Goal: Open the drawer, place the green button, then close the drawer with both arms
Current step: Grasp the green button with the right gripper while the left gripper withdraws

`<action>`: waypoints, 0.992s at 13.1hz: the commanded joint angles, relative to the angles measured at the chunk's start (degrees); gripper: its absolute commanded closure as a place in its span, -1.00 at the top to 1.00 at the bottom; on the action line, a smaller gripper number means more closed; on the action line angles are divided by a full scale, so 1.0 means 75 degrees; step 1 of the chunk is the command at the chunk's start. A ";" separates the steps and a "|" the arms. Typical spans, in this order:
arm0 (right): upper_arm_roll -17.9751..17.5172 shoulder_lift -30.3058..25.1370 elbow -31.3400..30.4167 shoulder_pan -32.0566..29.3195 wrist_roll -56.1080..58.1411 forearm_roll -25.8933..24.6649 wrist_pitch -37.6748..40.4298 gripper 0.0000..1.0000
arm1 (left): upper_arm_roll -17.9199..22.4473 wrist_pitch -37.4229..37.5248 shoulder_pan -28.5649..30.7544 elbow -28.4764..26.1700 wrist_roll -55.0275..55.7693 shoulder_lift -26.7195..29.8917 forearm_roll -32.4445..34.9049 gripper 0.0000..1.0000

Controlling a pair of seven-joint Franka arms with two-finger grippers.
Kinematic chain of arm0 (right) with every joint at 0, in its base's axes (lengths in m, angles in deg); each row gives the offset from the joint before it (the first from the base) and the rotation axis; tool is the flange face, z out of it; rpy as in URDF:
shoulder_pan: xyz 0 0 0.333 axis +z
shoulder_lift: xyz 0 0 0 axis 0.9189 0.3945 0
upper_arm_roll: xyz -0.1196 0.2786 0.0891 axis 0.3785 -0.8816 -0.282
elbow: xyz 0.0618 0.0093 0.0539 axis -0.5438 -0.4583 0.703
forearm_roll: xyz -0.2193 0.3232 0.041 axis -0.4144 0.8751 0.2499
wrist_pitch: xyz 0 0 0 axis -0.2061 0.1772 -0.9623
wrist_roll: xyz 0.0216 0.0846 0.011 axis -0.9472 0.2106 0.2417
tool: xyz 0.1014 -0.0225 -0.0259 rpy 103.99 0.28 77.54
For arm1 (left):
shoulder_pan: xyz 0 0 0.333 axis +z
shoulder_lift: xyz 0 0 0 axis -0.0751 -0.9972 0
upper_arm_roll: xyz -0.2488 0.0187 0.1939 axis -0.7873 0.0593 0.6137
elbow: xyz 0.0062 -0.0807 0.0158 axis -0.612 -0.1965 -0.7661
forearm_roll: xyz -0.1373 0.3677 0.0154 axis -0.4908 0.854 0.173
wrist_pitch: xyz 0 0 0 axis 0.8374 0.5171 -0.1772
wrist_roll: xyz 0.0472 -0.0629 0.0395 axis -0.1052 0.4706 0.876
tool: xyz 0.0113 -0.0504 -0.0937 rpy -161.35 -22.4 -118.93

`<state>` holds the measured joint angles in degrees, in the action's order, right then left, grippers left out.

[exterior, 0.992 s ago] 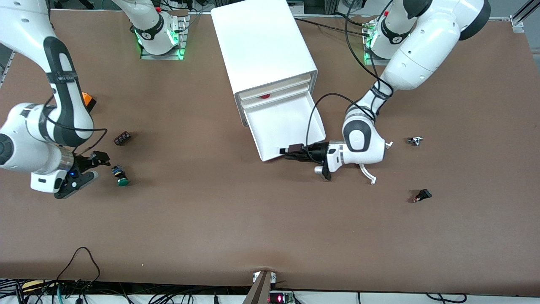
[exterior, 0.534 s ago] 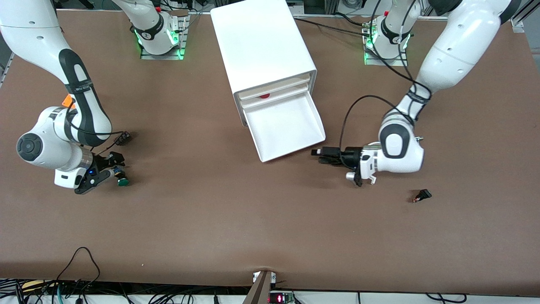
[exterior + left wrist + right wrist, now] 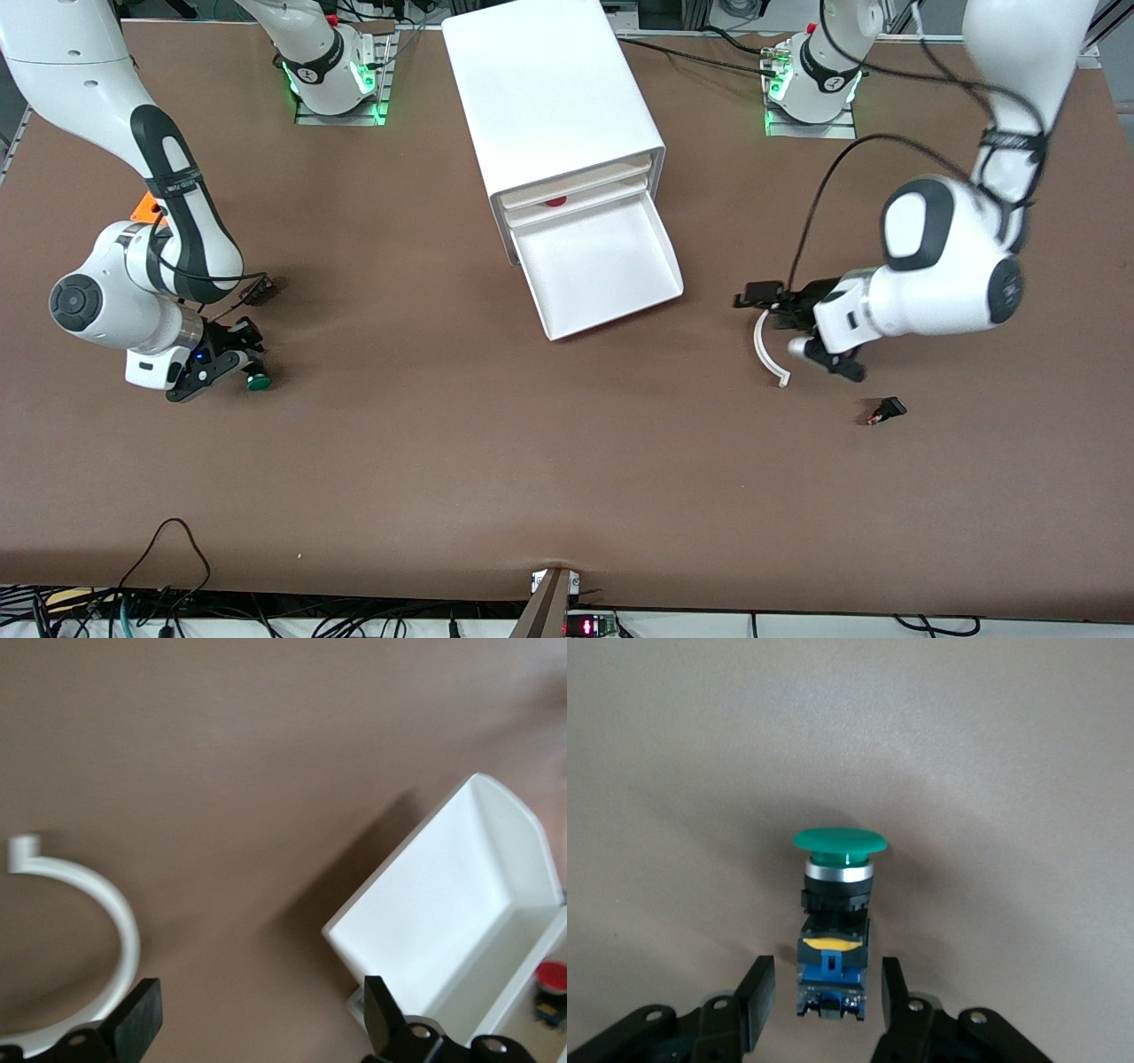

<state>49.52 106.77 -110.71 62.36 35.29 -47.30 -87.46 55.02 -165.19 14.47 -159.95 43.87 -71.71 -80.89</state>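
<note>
Drawer stands pulled out. Right gripper, fingers apart, straddles the button lying on the table toward the right arm's end. Left gripper, spread and empty, moves quickly over bare table away from the drawer. Closing off-centre on the rounded body could squirt the button sideways.

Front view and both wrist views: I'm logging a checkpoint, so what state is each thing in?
White plastic tray drawer: pulled open, nothing in it.
Green-capped push button: lying on the table, ungripped.
Right gripper: open, fingers either side of the button's body.
Left gripper: open, holds nothing, over bare table.
Drawer above: slightly open, red item showing.
</note>
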 commanded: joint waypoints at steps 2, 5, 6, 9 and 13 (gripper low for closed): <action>-0.0086 -0.0213 -0.0165 -0.0139 0.0228 0.0300 -0.0097 -0.74 | 0.0020 0.1473 0.0402 0.1158 0.0074 0.0230 0.2040 1.00; -0.0122 -0.0341 0.0441 -0.0092 0.0181 0.0734 0.0824 -0.83 | 0.0044 0.2460 0.1045 0.1980 0.0388 0.0265 0.2278 1.00; -0.0133 -0.0342 0.0920 -0.0045 0.0135 0.0979 0.1467 -0.83 | 0.0044 0.2648 0.1186 0.2168 0.1075 0.0393 0.2615 1.00; -0.0192 -0.0353 0.1896 0.0445 -0.1091 0.1263 0.2807 -0.82 | 0.0044 0.3515 0.1620 0.2813 0.1680 0.0593 0.3041 1.00; -0.0227 -0.0903 0.1980 0.1616 -0.3468 0.1228 0.3580 -0.81 | 0.0532 0.4230 0.1168 0.3224 0.1492 0.1118 0.3521 1.00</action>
<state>47.55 102.09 -95.89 70.85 16.69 -38.69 -63.74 56.19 -136.20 26.85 -137.21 54.74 -65.42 -56.47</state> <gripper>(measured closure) 0.670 0.000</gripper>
